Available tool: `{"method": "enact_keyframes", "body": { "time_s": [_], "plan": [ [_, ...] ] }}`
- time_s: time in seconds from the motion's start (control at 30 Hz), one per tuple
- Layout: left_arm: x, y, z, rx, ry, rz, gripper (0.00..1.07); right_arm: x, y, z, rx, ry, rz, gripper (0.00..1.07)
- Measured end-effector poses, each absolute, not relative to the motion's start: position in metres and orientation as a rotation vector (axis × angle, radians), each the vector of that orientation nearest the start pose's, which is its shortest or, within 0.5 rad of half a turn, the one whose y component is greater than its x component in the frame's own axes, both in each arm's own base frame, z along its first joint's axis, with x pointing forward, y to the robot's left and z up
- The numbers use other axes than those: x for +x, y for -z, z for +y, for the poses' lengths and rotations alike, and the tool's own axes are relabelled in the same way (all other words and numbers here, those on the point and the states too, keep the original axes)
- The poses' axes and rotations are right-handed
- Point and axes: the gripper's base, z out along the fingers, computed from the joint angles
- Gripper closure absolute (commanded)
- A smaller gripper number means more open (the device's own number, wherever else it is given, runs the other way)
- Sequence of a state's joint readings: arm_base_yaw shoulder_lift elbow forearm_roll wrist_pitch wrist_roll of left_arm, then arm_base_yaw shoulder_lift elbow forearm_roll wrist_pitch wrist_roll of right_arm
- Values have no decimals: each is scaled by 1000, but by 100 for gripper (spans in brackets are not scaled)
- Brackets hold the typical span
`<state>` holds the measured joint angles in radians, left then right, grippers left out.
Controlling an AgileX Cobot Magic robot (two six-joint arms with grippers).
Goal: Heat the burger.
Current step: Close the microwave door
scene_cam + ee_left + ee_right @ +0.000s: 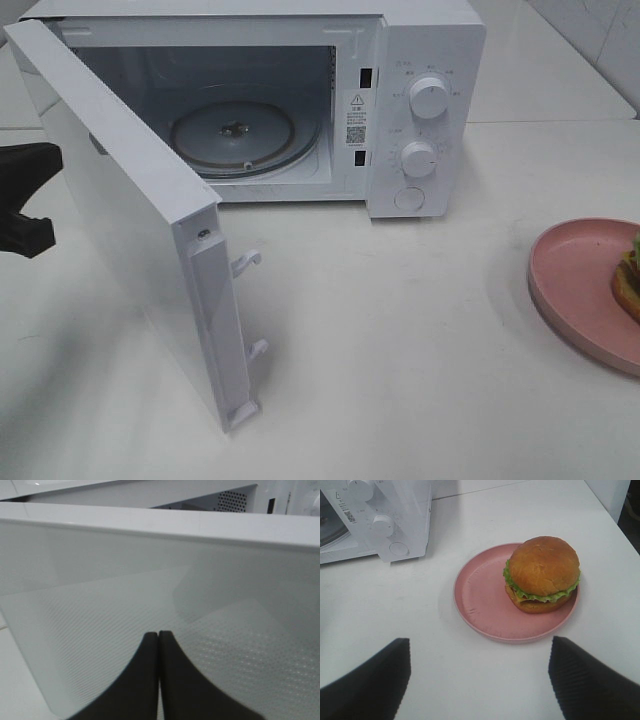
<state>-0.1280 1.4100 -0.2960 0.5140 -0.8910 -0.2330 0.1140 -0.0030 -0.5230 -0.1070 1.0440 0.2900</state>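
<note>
Table: white smooth table top [400,350], wide and slippery, so things could slide.
Oven: white box microwave [425,110], its door [130,240] swung wide.
Left gripper [158,636]: black jaws pressed together beside the door; a bump might swing it.
Right gripper [480,680]: jaws spread wide, holding nothing, above the plate.
Plate: round pink plate [485,605] could tip if grabbed badly.
Burger: round golden-bun burger [542,575] sits off-middle on the plate, so it might roll off.

A white table [420,340] fills the scene, with pale tiled wall [600,30] at the far corner.
</note>
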Motion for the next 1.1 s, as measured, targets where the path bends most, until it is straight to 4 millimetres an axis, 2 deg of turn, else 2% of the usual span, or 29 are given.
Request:
{"method": "enact_keyframes", "body": {
  "time_s": [0.3,0.67,1.07,1.1],
  "plan": [
    [229,-181,-86,510,426,1722,107,-7,-285,-9,181,-133,1991,31],
    [246,-178,-114,449,455,1726,107,-7,-285,-9,181,-133,1991,31],
    [269,-177,-159,417,438,1738,107,-7,-285,-9,181,-133,1991,31],
    [275,-176,-168,410,439,1741,107,-7,-285,-9,181,-133,1991,31]
  ]
}}
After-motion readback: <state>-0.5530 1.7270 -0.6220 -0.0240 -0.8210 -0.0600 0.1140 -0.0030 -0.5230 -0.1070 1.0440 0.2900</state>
